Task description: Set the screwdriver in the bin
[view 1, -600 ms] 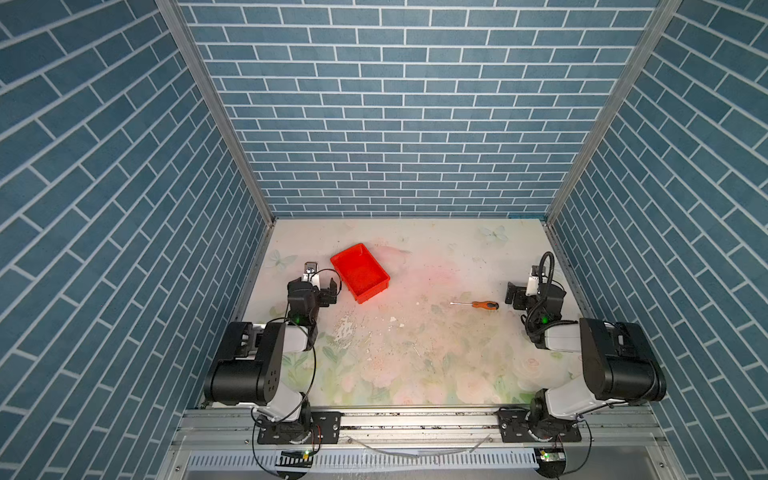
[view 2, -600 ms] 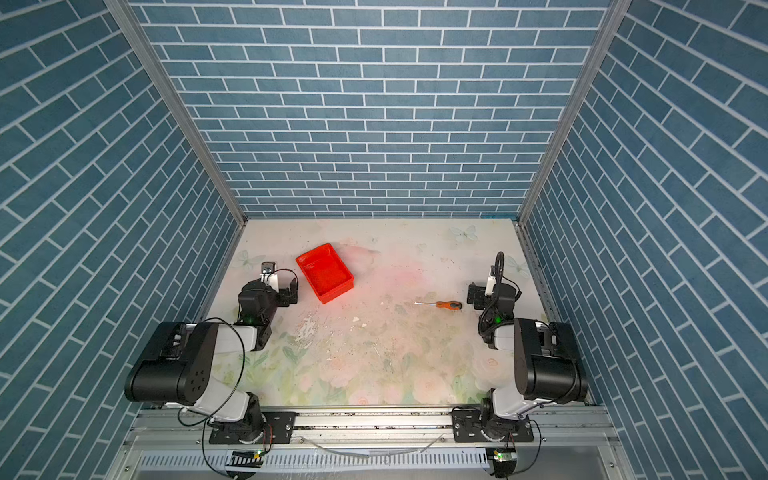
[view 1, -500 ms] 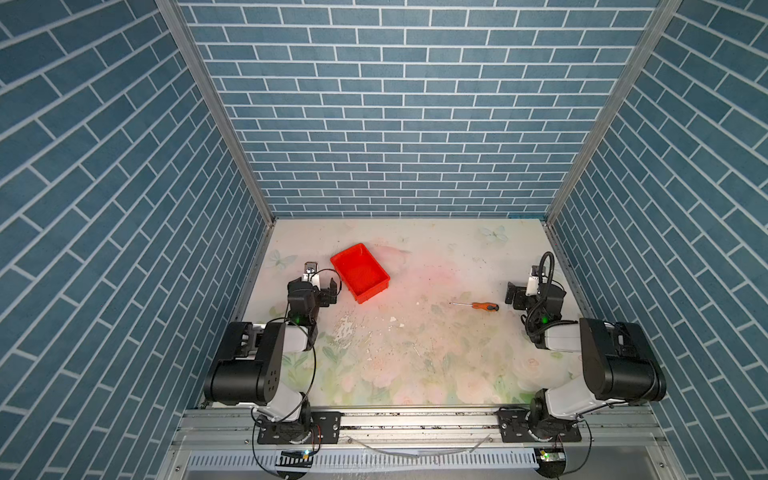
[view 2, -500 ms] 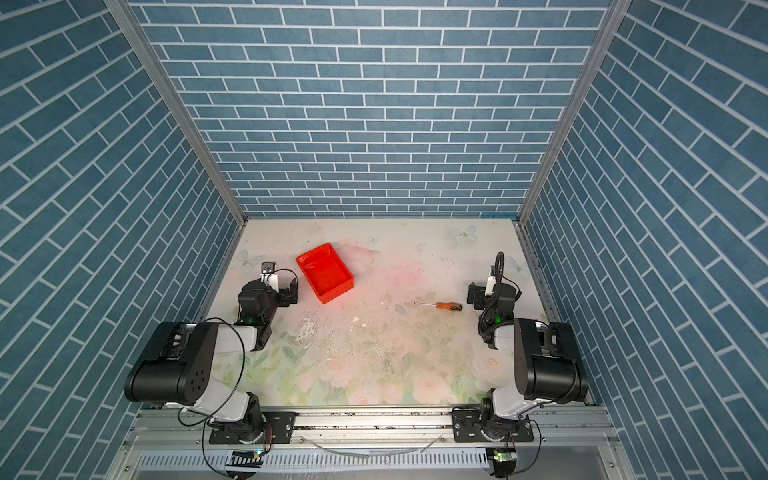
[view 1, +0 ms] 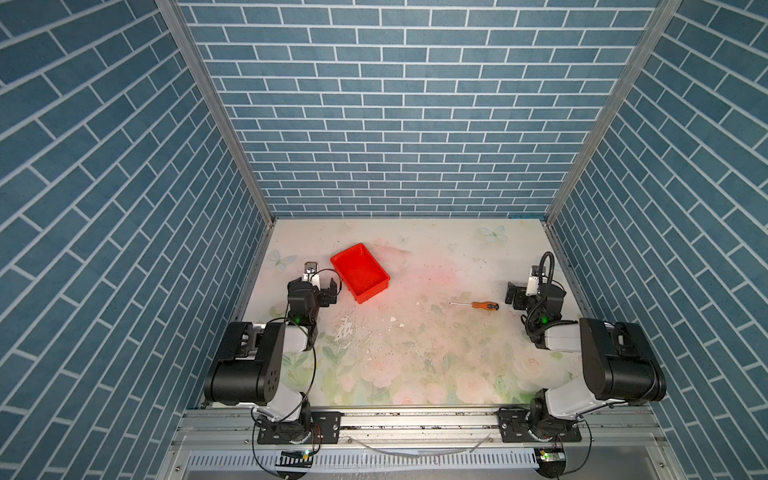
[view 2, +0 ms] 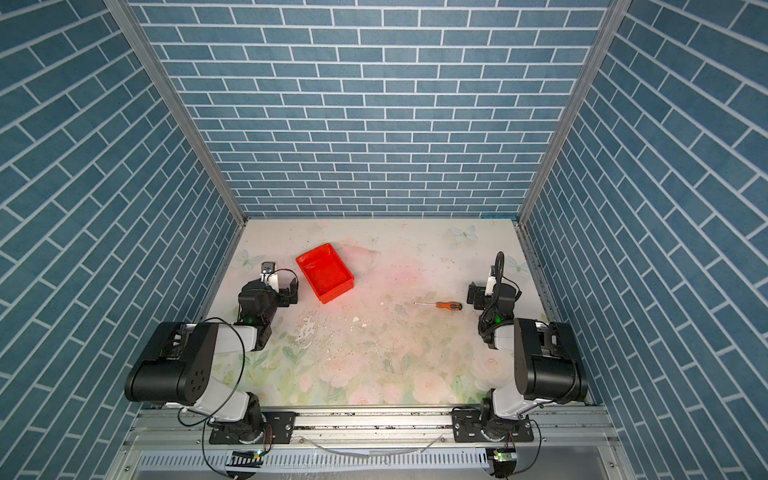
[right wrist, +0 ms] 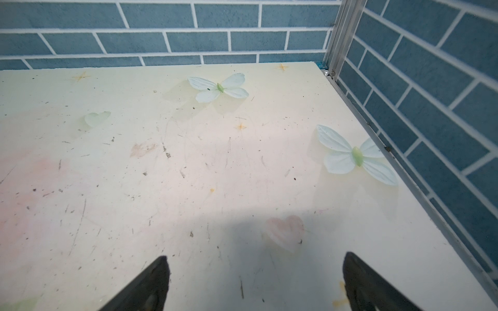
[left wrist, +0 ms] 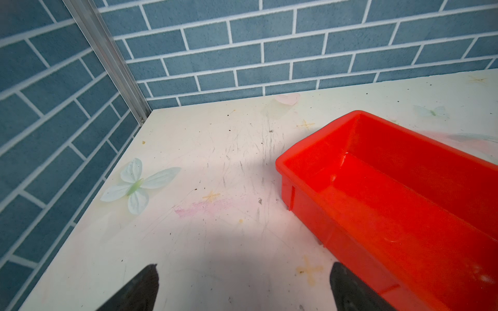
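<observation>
The screwdriver (view 1: 478, 306) looked light and stiff (its handle (view 1: 487, 306) seemed the best hold); left gripper (left wrist: 244, 266) and right gripper (right wrist: 256, 257) gaped empty

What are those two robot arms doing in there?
Nothing is being held right now. A small screwdriver with an orange-and-black handle lies on the flowery table, close to the right gripper. The shallow red plastic bin sits empty beside the left gripper. Both grippers are open, and the screwdriver has not yet been picked up to go in the bin.
</observation>
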Controlling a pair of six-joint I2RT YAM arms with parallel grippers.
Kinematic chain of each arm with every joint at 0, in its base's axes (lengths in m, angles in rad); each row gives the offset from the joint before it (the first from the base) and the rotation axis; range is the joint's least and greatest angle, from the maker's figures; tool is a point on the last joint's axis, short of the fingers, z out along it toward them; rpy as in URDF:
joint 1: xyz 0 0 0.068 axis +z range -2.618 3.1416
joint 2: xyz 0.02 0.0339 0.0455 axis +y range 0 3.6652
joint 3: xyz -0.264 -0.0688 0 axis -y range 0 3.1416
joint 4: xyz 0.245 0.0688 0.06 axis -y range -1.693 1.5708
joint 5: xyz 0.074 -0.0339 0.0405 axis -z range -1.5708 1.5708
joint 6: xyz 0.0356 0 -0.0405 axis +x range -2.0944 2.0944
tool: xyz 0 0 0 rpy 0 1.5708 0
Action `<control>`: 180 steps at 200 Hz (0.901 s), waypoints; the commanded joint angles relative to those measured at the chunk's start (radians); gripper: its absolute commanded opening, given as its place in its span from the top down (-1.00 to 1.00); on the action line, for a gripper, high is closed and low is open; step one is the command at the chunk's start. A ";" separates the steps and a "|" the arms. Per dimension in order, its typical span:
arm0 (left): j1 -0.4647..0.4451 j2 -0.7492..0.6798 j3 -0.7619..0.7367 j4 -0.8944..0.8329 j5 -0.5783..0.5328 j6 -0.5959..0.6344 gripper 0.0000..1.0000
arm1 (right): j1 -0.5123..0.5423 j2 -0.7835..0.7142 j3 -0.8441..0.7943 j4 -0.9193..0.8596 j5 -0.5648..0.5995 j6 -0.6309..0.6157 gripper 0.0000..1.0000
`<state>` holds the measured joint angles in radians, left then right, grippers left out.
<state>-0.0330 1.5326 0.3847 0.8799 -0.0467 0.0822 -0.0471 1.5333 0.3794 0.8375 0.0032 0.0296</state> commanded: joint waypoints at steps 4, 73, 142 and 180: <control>0.003 0.000 0.000 -0.006 0.006 -0.002 -0.99 | -0.004 0.005 0.027 0.000 -0.006 0.022 -0.98; 0.003 -0.109 -0.059 0.016 0.007 0.006 -0.99 | -0.004 -0.055 0.044 -0.077 -0.005 0.017 -0.98; -0.121 -0.485 0.020 -0.380 -0.048 0.070 -0.99 | 0.026 -0.298 0.149 -0.435 0.005 0.058 -0.98; -0.365 -0.513 0.097 -0.487 -0.024 0.134 -0.99 | 0.109 -0.362 0.252 -0.684 -0.125 -0.173 -0.98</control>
<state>-0.2657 1.0138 0.4232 0.5278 -0.0860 0.1509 0.0170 1.2003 0.5514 0.3752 -0.0185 0.0139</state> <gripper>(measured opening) 0.996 0.991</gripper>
